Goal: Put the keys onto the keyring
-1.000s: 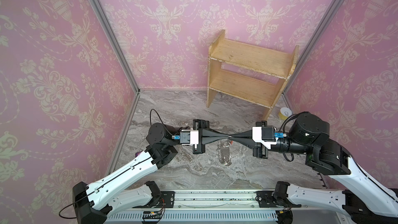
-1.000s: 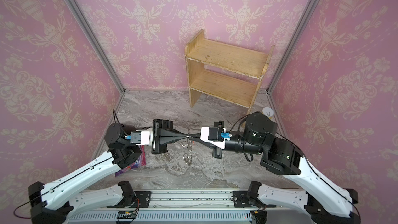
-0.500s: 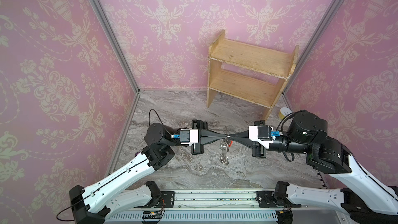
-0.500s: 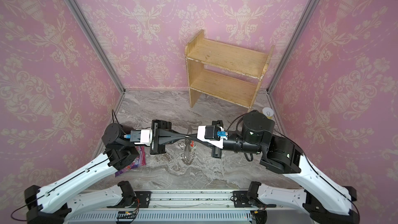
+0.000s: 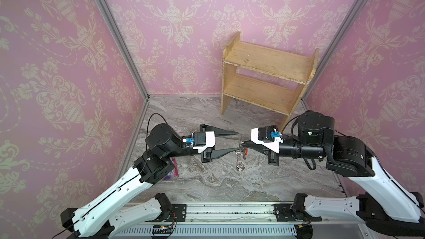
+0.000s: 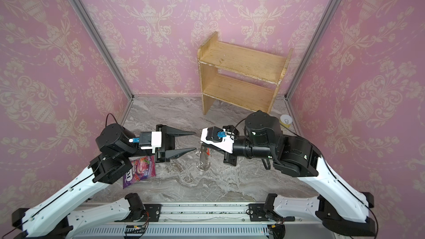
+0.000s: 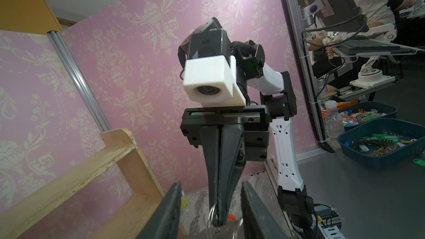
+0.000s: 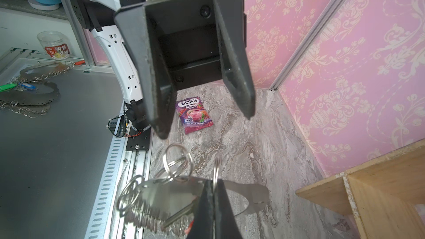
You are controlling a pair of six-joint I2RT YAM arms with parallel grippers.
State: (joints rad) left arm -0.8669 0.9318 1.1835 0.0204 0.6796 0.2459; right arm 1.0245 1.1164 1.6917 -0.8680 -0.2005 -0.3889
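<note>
Pink flowery walls and a gray marble floor (image 5: pixel 218 180), with two robot arms facing each other.
At 8 o'clock lies a purple Fox's Berries candy bag (image 6: pixel 139 168). The left gripper (image 5: pixel 238 140) has its fingers spread apart, squeezing nothing. At its 3 o'clock, the keyring (image 5: pixel 240 162) hangs from the right gripper (image 5: pixel 244 144), whose fingers are pinched tight on it. The keys (image 8: pixel 179 214), silver with a red tag, sit beside those fingertips. A wooden shelf (image 5: pixel 264 77) stands at 1 o'clock, a yellow can (image 6: pixel 286 120) at 3.

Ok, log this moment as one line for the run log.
left claw: open, facing right claw | right claw: shut on keyring, which dangles from it | keys: red tag beside right claw, threading unclear
</note>
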